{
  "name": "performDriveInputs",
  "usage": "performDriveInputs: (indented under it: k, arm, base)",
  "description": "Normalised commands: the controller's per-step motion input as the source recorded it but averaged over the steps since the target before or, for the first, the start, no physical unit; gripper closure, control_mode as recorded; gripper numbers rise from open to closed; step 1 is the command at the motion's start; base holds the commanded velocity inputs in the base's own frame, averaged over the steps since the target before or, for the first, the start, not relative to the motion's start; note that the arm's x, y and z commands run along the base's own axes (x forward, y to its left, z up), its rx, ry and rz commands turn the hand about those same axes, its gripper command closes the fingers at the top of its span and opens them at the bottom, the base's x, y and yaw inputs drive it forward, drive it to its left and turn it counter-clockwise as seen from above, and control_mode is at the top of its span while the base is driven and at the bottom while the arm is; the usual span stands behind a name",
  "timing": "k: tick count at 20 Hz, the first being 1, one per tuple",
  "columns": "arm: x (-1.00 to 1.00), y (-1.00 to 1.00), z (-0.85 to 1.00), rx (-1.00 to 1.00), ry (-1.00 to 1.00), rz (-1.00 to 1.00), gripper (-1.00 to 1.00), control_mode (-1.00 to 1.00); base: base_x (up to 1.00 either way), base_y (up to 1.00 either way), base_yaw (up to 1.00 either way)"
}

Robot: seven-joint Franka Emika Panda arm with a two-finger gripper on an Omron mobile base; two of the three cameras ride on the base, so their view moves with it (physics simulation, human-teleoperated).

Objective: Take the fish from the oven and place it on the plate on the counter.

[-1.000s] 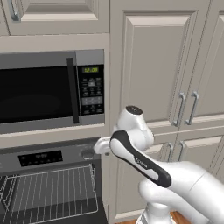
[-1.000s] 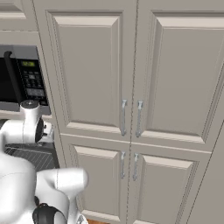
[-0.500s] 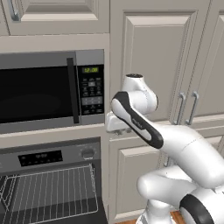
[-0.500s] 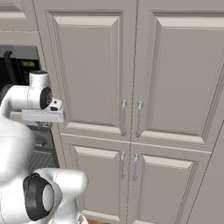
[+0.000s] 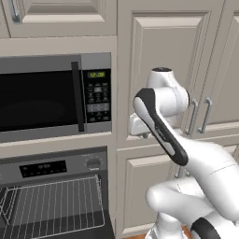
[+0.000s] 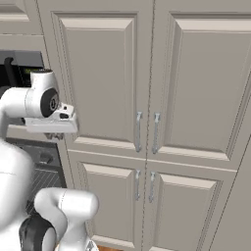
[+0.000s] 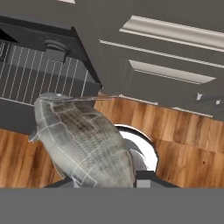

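The fish (image 7: pixel 83 140), silvery-grey with a scaled flank, looms close in the hand view and hangs high above the wood floor, gripped at its near end. My gripper (image 6: pixel 53 135) is shut on it, and the fingertips are visible on either side of its body. The hand (image 5: pixel 139 126) points downward at chest height, just right of the oven column and in front of the cabinet doors. The oven (image 5: pixel 56 169) stands open below the microwave, its wire rack (image 5: pixel 51 205) bare. In the hand view the oven's knob (image 7: pixel 54 46) and rack sit at the upper left. The plate and the counter are out of view.
A black-windowed microwave (image 5: pixel 46 100) with a keypad sits above the oven. Tall beige cabinet doors (image 6: pixel 147 98) with slim metal handles cover the wall to the right. Wood floor (image 7: pixel 183 144) lies below the hand.
The arm has swung up and to the right, away from the oven front, carrying the hand in front of the cabinet doors. The base has not moved.
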Motion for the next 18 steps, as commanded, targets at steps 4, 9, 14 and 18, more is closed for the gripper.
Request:
performDriveInputs:
  k: [4, 9, 14, 18]
  arm:
    - [-0.63, -0.43, 0.34, 0.00, -0.18, 0.00, 1.00, -1.00]
    - [-0.68, -0.46, 0.43, 0.00, -0.22, -0.01, 1.00, -1.00]
    - [-0.51, -0.30, 0.34, 0.00, -0.12, -0.02, 1.00, -1.00]
    - [0.00, -0.02, 0.00, 0.00, 0.00, 0.00, 1.00, -1.00]
  base:
    - [0.00, 0.00, 0.00]
    - [0.00, 0.00, 0.00]
    - [0.00, 0.00, 0.00]
    - [0.00, 0.00, 0.00]
